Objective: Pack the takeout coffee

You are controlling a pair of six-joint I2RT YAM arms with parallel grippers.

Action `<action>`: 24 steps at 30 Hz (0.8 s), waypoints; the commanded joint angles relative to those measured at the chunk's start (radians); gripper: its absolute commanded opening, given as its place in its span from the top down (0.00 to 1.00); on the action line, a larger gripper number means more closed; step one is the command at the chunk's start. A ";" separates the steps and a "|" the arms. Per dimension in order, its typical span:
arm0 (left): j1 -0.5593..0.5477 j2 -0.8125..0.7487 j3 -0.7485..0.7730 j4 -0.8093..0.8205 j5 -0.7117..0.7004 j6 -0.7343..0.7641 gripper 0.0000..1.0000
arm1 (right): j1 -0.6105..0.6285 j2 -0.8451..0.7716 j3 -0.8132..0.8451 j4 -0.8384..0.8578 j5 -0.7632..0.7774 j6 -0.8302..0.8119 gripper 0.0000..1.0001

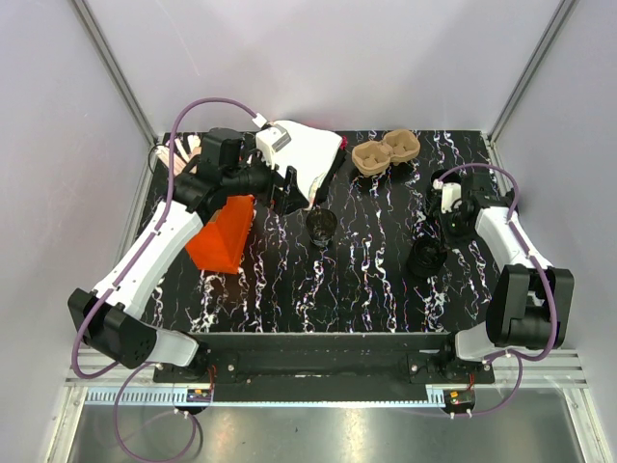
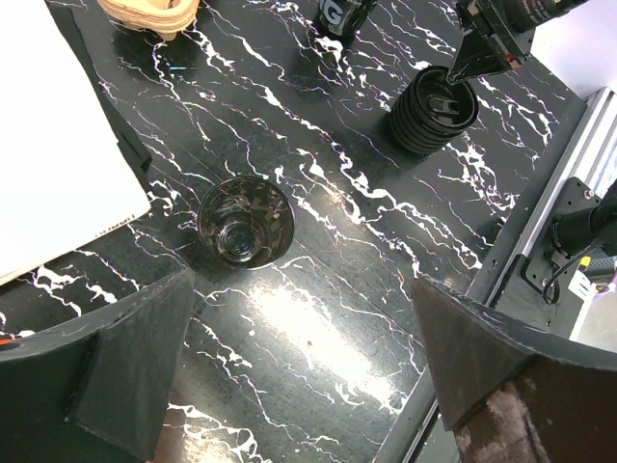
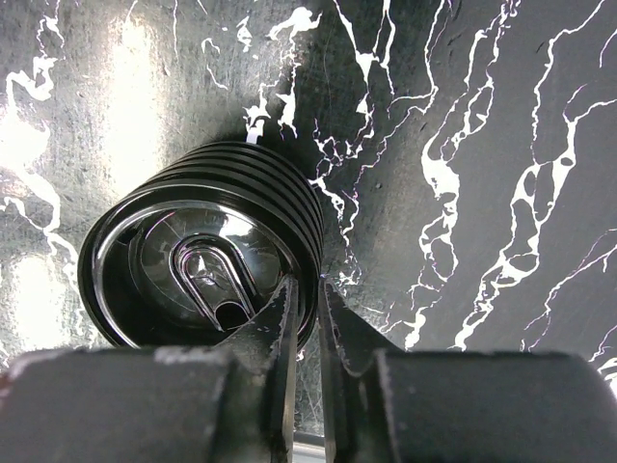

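Takeout coffee cup (image 1: 321,227), black and tapered, stands upright and lidless on the marbled black table (image 1: 366,289), a little toward 12 o'clock from the table's middle and held by nothing.

At the cup's 9 o'clock lies an orange folded bag (image 1: 224,234) beside the left arm. The left gripper (image 2: 308,376) hangs above the table at the cup's 10 o'clock, its fingers (image 2: 135,357) spread wide apart with nothing between them. A white bag (image 1: 308,154) lies at the cup's 12 o'clock. The brown cardboard tray (image 1: 386,152) sits at its 1 o'clock, near the far edge.

At the cup's 4 o'clock, well apart from it, stands a stack of black lids (image 3: 202,260). The right gripper (image 3: 307,318) is at the stack's 5 o'clock in the wrist view, fingers nearly together, pinching the rim of the top lid.
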 commanded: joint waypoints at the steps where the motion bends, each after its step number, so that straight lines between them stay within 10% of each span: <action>1: -0.005 -0.040 -0.002 0.043 -0.008 0.013 0.01 | 0.005 -0.041 0.059 0.013 0.009 0.007 0.87; 13: -0.014 -0.032 0.015 0.043 0.024 -0.001 0.01 | 0.019 -0.099 0.188 -0.073 -0.004 0.030 0.90; 24: -0.085 0.073 0.059 0.081 0.151 -0.106 0.01 | 0.297 -0.116 0.395 -0.109 0.062 0.088 0.92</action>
